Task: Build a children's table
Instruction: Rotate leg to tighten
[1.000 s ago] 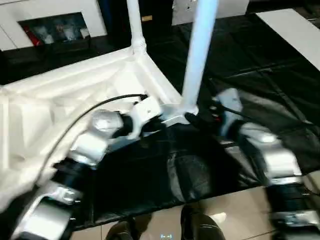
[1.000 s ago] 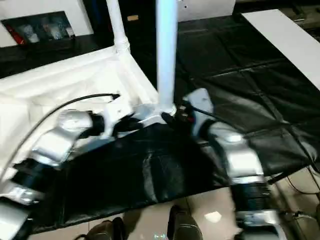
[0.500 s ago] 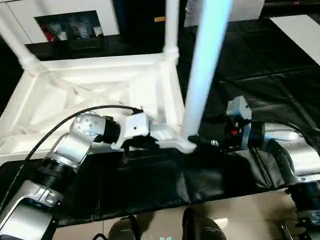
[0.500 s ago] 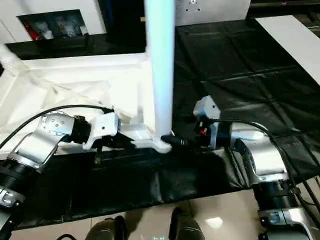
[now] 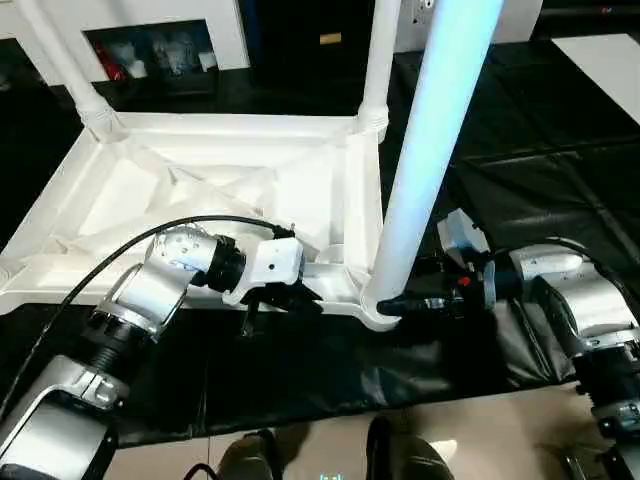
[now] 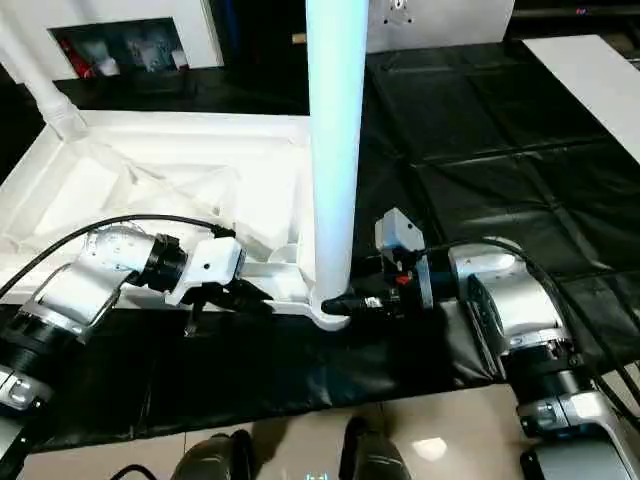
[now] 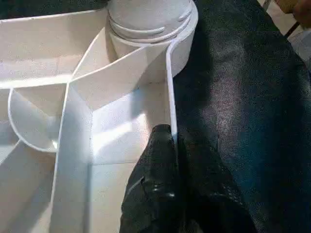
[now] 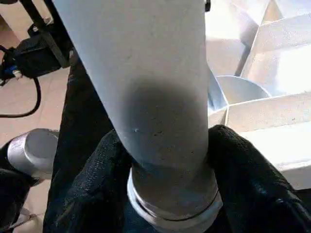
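Note:
The white table top (image 5: 200, 190) lies upside down on the black sheet, ribbed side up. Three legs stand in its corner sockets: the near right leg (image 5: 430, 150) and two far legs (image 5: 375, 70) (image 5: 60, 60). My left gripper (image 5: 300, 298) is shut on the thin front rim wall (image 7: 171, 87), one finger (image 7: 158, 160) on the inner side of it, just left of the near corner socket (image 7: 146, 24). My right gripper (image 5: 395, 303) reaches in from the right at the base of the near leg (image 8: 146, 73). Its fingers (image 8: 95, 189) press on both sides of that leg.
The black sheet (image 5: 520, 130) covers the work surface and ends at its front edge, with tiled floor (image 5: 480, 440) below. A white board (image 5: 600, 50) lies at the far right. A white shelf with small items (image 5: 150, 55) stands at the back left.
The camera has swung, so the whole picture has shifted. My right gripper is still at the near leg's base and its fingers have narrowed around it. The left gripper keeps its hold.

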Controlling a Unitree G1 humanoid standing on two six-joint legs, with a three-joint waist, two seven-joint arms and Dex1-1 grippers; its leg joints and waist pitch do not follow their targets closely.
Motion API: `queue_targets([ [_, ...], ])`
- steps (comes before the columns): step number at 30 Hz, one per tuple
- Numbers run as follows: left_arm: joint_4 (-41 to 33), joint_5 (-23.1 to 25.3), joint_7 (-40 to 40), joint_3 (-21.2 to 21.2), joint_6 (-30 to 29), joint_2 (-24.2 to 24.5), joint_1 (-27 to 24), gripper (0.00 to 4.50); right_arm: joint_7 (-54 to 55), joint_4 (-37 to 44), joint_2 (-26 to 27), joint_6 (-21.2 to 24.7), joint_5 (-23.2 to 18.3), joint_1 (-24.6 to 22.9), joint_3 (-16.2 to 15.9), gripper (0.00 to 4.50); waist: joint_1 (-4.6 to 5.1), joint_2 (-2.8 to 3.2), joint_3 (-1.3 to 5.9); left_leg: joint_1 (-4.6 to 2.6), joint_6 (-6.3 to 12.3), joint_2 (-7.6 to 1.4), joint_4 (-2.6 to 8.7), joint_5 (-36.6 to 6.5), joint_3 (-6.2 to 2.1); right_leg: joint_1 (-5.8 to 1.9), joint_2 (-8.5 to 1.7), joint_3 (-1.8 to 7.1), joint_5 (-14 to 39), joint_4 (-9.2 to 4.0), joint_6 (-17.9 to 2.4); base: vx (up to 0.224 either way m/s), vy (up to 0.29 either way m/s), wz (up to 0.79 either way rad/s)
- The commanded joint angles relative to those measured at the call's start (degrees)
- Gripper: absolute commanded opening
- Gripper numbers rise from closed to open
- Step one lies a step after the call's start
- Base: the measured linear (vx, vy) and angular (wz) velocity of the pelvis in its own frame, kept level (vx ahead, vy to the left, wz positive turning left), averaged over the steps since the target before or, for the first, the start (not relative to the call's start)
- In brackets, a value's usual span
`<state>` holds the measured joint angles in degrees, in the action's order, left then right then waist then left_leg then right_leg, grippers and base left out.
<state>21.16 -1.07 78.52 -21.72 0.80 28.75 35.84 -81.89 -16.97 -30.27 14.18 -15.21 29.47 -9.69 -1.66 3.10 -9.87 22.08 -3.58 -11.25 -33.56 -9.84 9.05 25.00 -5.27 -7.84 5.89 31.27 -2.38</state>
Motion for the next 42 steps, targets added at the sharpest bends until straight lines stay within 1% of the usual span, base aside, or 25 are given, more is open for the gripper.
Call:
queue_targets([
  [1,-0.2,0.7,2.7,-2.0,1.5,0.1,0.5,0.0,-1.3,-0.4,-0.4,0.1,-0.9,1.2,-0.5,2.15,0.33,-1.22,5.21,-0.69,7.52,-1.48,3.52,-10.0,0.0,-4.35,-3.06,3.24,24.2,-3.25,-8.6,0.0,0.0,0.0],
  [8,0.3,0.4,0.2,-0.6,-0.6,-0.4,0.3,0.0,-1.9,2.0,0.5,2.5,-2.9,-1.0,-0.4,2.04,0.11,-1.22,5.36,-0.76,7.49,-1.53,3.48,-9.6,0.05,-4.31,-2.95,3.23,24.4,-3.24,-8.5,0.0,0.0,0.0],
  [10,-0.4,1.2,-4.2,0.2,-4.2,-1.6,0.2,0.0,2.5,4.9,2.5,4.4,-3.4,-2.9,0.1,2.04,0.03,-1.16,5.42,-0.77,7.52,-1.6,3.49,-9.3,0.05,-4.34,-3.0,3.28,24.0,-3.22,-8.6,0.0,0.0,0.0],
  [11,-1.4,1.6,-8.0,1.1,-7.5,-3.0,0.0,0.0,7.7,6.6,4.6,5.1,-1.9,-3.9,0.0,2.04,0.02,-1.2,5.34,-0.93,6.91,-1.74,3.55,-9.3,0.06,-4.13,-2.97,3.37,24.2,-3.26,-8.9,0.0,0.0,0.0],
  [12,-1.8,1.6,-9.4,1.5,-8.7,-3.6,-0.1,0.0,10.0,7.0,5.5,5.2,-1.0,-4.2,-0.1,2.04,0.28,-1.29,5.27,-0.57,6.25,-1.37,3.58,-10.3,-0.12,-4.45,-3.04,3.02,26.3,-3.42,-8.2,0.0,0.0,0.0],
  [14,-3.0,1.8,-12.0,2.0,-11.2,-4.9,-0.3,0.0,15.9,7.6,8.1,6.7,0.6,-4.4,0.3,2.04,0.42,-1.37,5.12,-0.85,5.24,-1.21,3.61,-10.8,-0.06,-4.25,-2.98,3.01,28.8,-3.81,-6.8,0.0,0.0,0.0],
  [15,-3.8,1.9,-13.4,2.2,-12.6,-5.6,-0.5,0.0,19.3,7.9,9.9,7.8,1.0,-4.5,0.8,2.04,0.89,-1.21,4.9,-0.73,4.24,-0.94,3.64,-12.2,-0.22,-4.29,-3.04,2.69,31.9,-4.33,-5.5,0.0,0.0,0.0],
  [17,-4.7,2.7,-17.8,2.8,-15.7,-7.9,-0.5,0.0,27.2,8.6,14.5,10.1,2.0,-4.6,1.9,2.02,1.79,-1.38,4.77,-0.79,3.26,-0.77,3.6,-13.9,-0.34,-4.13,-3.01,2.39,34.6,-4.83,-3.8,0.0,0.0,0.0],
  [18,-4.7,3.3,-20.9,3.2,-17.5,-9.7,-0.2,0.0,30.9,9.0,17.0,10.7,2.8,-4.7,2.0,2.01,2.33,-1.24,4.95,-0.65,3.0,-0.61,3.47,-14.1,-0.42,-4.27,-3.03,2.21,34.9,-4.98,-3.3,0.0,0.0,0.0],
  [20,-4.6,4.2,-27.4,4.2,-21.7,-14.1,0.7,0.0,39.9,9.5,22.6,12.6,4.6,-4.8,2.6,2.0,2.73,-1.12,5.02,-0.81,3.0,-0.61,3.45,-14.4,-0.55,-4.22,-2.99,2.06,35.0,-5.11,-3.0,0.0,0.0,0.0],
  [21,-4.5,4.4,-30.1,4.8,-23.5,-15.9,1.2,0.0,43.6,9.4,24.6,13.3,5.3,-4.6,2.7,2.0,3.42,-1.01,4.88,-0.88,2.72,-0.41,3.26,-16.0,-0.64,-4.03,-2.97,1.58,37.0,-5.6,-2.3,0.0,0.0,0.0],
  [23,-4.0,4.7,-32.8,5.4,-24.5,-17.6,1.8,0.0,46.8,8.9,26.3,13.2,6.1,-4.2,3.0,2.0,3.82,-1.04,4.83,-1.11,3.2,-0.09,3.13,-17.5,-0.65,-3.84,-2.93,1.24,38.8,-6.22,-0.9,0.0,0.0,0.0],
  [25,-2.6,5.4,-37.4,6.2,-25.7,-21.0,3.2,0.0,54.3,7.0,30.5,13.8,7.6,-2.9,4.4,2.0,4.32,-0.81,4.71,-1.33,3.58,-0.28,3.21,-18.5,-0.74,-3.6,-2.85,1.0,38.3,-6.57,-1.1,0.0,0.0,0.0],
  [27,-0.5,6.3,-40.1,6.2,-25.3,-23.4,4.6,0.0,59.7,4.8,33.8,11.6,8.7,-1.5,5.8,2.0,5.08,-0.1,4.64,-1.61,3.31,-0.78,3.49,-22.4,-1.3,-3.95,-2.71,-0.18,37.6,-7.13,-0.5,0.0,0.0,0.0],
  [28,-0.5,6.3,-40.1,6.2,-25.3,-23.4,4.6,0.0,59.7,4.8,33.8,11.6,8.7,-1.5,5.8,2.0,5.26,0.1,4.51,-1.84,3.39,-1.05,3.66,-24.2,-1.49,-4.06,-2.75,-0.55,37.3,-7.31,-0.2,0.0,0.0,0.0],
  [29,-0.4,7.2,-39.7,5.6,-24.6,-23.0,4.7,0.0,60.4,4.9,34.5,10.6,8.1,-1.7,7.1,2.34,5.45,0.25,4.51,-1.84,3.36,-1.57,4.07,-26.8,-1.89,-4.57,-2.93,-0.64,35.4,-7.14,0.2,0.0,0.0,0.0],
  [30,-0.9,8.2,-38.8,5.3,-24.3,-21.8,4.2,0.0,60.3,5.5,34.1,10.6,8.0,-2.3,8.1,2.54,5.6,0.55,4.51,-1.72,3.1,-1.75,4.48,-28.6,-2.24,-4.84,-3.06,-0.49,33.8,-6.69,-0.2,0.0,0.0,0.0],
  [31,-0.9,8.2,-38.8,5.3,-24.3,-21.8,4.2,0.0,60.3,5.5,34.1,10.6,8.0,-2.3,8.1,2.68,5.62,0.42,4.51,-1.81,2.96,-1.74,4.58,-29.2,-2.19,-4.72,-3.1,-0.27,33.4,-6.66,-0.4,0.0,0.0,0.0],
  [32,-1.0,8.4,-38.4,5.2,-24.3,-21.4,4.0,0.0,60.1,5.8,33.8,10.7,8.1,-2.5,8.3,2.68,5.74,0.12,4.52,-2.11,2.82,-1.14,4.27,-28.6,-1.93,-4.37,-3.42,-0.07,34.0,-6.91,-1.0,0.0,0.0,0.0],
  [33,-2.0,8.6,-36.9,4.7,-24.0,-19.7,3.2,0.0,60.1,6.4,32.4,10.3,8.4,-3.6,8.9,2.77,5.7,0.08,4.57,-1.81,2.92,-0.71,3.99,-26.6,-1.83,-4.51,-3.84,0.06,35.2,-6.95,-1.4,0.0,0.0,0.0],
  [34,-2.1,8.6,-36.7,4.7,-24.0,-19.5,3.1,0.0,60.0,6.6,32.1,10.0,8.4,-3.8,8.9,2.9,5.7,0.08,4.57,-1.81,2.92,-0.71,3.99,-26.6,-1.83,-4.51,-3.84,0.06,35.2,-6.95,-1.4,0.0,0.0,0.0],
  [35,-2.4,8.6,-36.3,4.6,-24.0,-18.9,2.8,0.0,59.8,6.8,31.4,9.5,8.6,-4.3,8.9,3.04,5.61,-0.01,4.79,-1.23,3.39,-0.65,3.87,-23.5,-1.69,-4.69,-4.04,0.4,34.7,-6.72,-1.8,0.0,0.0,0.0],
  [37,-2.1,9.0,-34.9,4.5,-22.8,-17.1,2.4,0.0,58.0,7.9,28.9,7.9,9.3,-5.8,9.2,3.16,5.51,0.02,4.84,-1.02,3.84,-0.76,3.91,-21.6,-1.57,-4.66,-3.82,0.73,32.5,-6.36,-2.8,0.0,0.0,0.0],
  [38,-1.8,9.1,-34.2,4.3,-21.9,-16.2,2.2,0.0,56.7,8.5,27.5,7.1,9.4,-6.6,9.3,3.34,5.23,-0.01,5.01,-1.08,4.18,-0.83,3.85,-20.4,-1.44,-4.58,-3.77,1.04,30.7,-6.1,-3.5,0.0,0.0,0.0],
  [42,-0.8,8.9,-31.0,4.1,-19.0,-12.9,1.6,0.0,49.7,10.6,21.5,4.1,7.4,-8.7,10.8,3.6,4.47,-0.17,5.46,-0.25,6.46,-0.94,3.62,-15.4,-1.14,-5.1,-3.54,1.9,23.9,-4.54,-6.3,0.0,0.0,0.0],
])
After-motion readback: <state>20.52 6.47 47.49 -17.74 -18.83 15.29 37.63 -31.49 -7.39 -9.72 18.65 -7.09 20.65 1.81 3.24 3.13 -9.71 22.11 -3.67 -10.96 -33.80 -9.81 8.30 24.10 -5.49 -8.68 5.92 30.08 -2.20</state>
